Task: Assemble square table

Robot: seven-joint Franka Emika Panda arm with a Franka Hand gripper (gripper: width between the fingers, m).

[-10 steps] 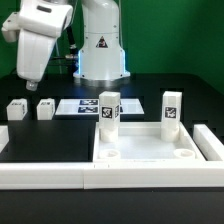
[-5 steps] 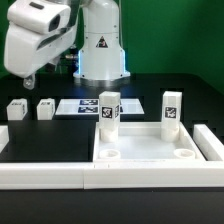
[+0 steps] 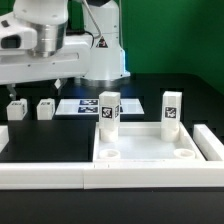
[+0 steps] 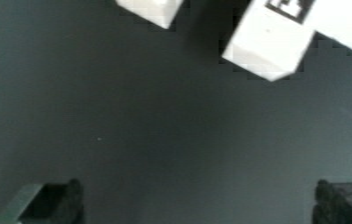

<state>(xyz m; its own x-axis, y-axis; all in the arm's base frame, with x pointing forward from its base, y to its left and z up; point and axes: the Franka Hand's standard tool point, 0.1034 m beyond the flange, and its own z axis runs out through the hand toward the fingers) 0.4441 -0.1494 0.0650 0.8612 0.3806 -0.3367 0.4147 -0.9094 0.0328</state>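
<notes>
Here, your pincer [image 3: 36,88] stands wide open and grips nothing. In the exterior view it hangs above the dark table [image 3: 50,138] on the exterior view's left, and the white hand of the arm lies nearly level over it. In the wrist view you see the two dark fingertips [image 4: 48,200] far apart, and between them there is only bare table surface.

Below the pincer in the exterior view, two short white legs rest on the table. The outer loose leg [image 3: 16,109] is closest to the exterior view's left edge, and the inner loose leg [image 3: 45,108] is near it but apart from it. The pincer touches neither of them. In the wrist view two white pieces show beyond the fingertips, one of them [image 4: 271,45] with part of a black-and-white tag. I cannot tell which of the loose legs is which there.

The square table [image 3: 140,150] lies flat with its raised rim upward, toward the exterior view's right and well apart from the pincer. On its two far corners stand the first upright leg [image 3: 109,112] and the second upright leg [image 3: 171,110], both tagged. How firmly they sit, the pictures do not show. The round sockets of the near corners are visible.

The marker board [image 3: 82,105] lies flat between the inner loose leg and the first upright leg. The long low border wall [image 3: 40,172] runs along the near edge and touches the square table's side.
</notes>
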